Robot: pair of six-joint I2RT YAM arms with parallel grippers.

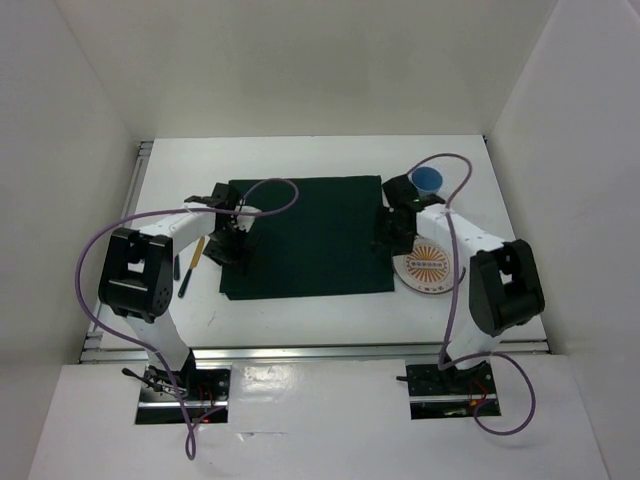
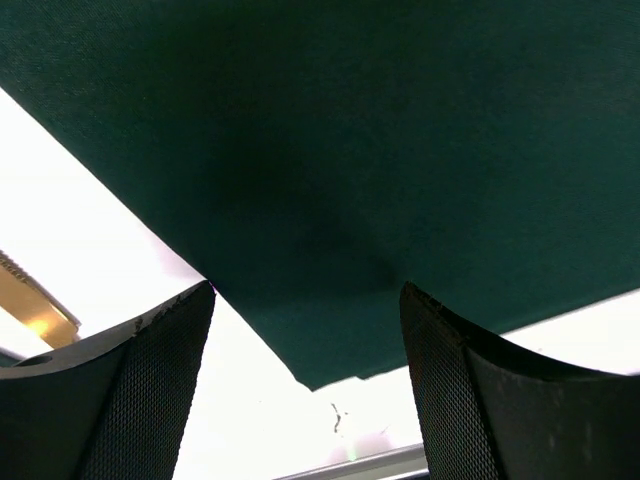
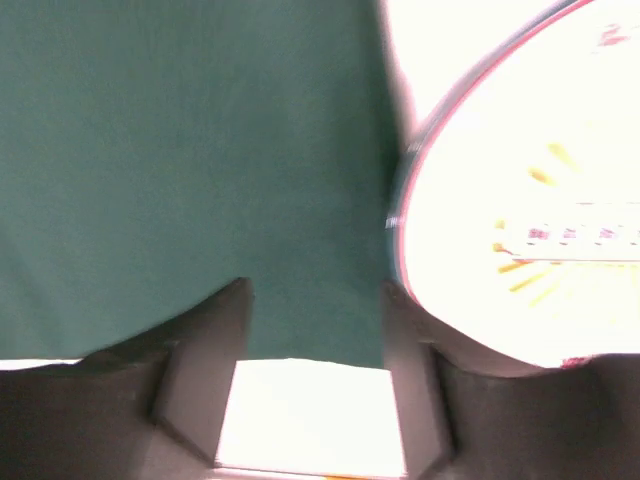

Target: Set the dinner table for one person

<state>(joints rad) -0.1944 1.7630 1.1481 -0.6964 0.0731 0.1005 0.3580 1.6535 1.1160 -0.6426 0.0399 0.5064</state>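
The white dinner table [image 1: 300,320] carries a dark green placemat [image 1: 310,235] at its middle. My left gripper [image 1: 232,245] is open and low over the placemat's front-left part. In the left wrist view the gripper [image 2: 305,300] has the mat's corner [image 2: 330,150] between its spread fingers, gripping nothing. My right gripper [image 1: 392,232] is open at the mat's right edge. In the right wrist view the gripper [image 3: 315,290] is over the mat [image 3: 190,150], with a white plate [image 3: 530,230] just to its right. The plate [image 1: 428,265] has an orange sunburst pattern.
A blue cup [image 1: 428,180] stands at the back right, behind the right gripper. A yellow-handled utensil [image 1: 192,265] and a dark one [image 1: 177,268] lie left of the placemat. Silver rails [image 1: 135,200] run along the table's edges, with white walls around.
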